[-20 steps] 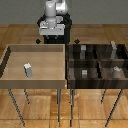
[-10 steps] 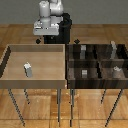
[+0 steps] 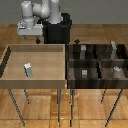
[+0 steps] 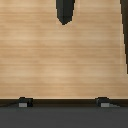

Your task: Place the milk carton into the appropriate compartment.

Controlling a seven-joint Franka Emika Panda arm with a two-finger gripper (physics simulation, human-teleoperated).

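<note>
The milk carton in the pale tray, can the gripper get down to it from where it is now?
Probably yes: the milk carton stands alone and upright in the tray, with nothing over it. The gripper hangs behind the tray's far wall.

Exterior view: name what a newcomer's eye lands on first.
The white arm, its pincer hanging behind the pale tray on the exterior view's left. Then the milk carton, alone and upright in that tray. Beside it, on the right, the dark divided bin with small grey blocks.
</note>
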